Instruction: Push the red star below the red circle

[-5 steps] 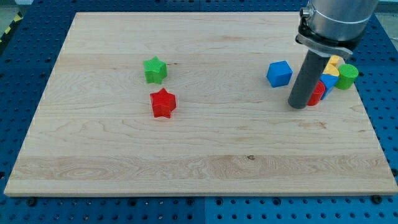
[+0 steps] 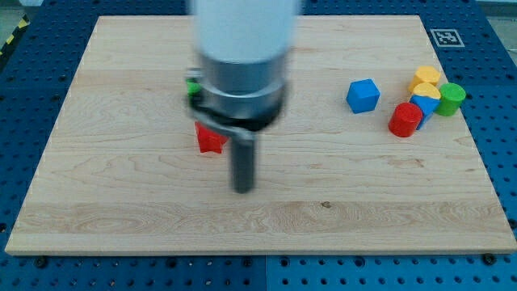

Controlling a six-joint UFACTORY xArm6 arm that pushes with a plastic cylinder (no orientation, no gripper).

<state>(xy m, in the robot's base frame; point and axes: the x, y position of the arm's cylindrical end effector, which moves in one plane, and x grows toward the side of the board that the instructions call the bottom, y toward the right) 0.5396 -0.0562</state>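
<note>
My tip is seen just right of and below the red star. No jaws are fitted, so none are in view. A push from here risks driving the star leftward, away from the red circle.

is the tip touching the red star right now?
No: my tip sits on bare wood to the lower right of the red star, with a visible gap between them.

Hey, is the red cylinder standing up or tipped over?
Upright: the red cylinder shows its round top face upward, beside the blue cube.
</note>
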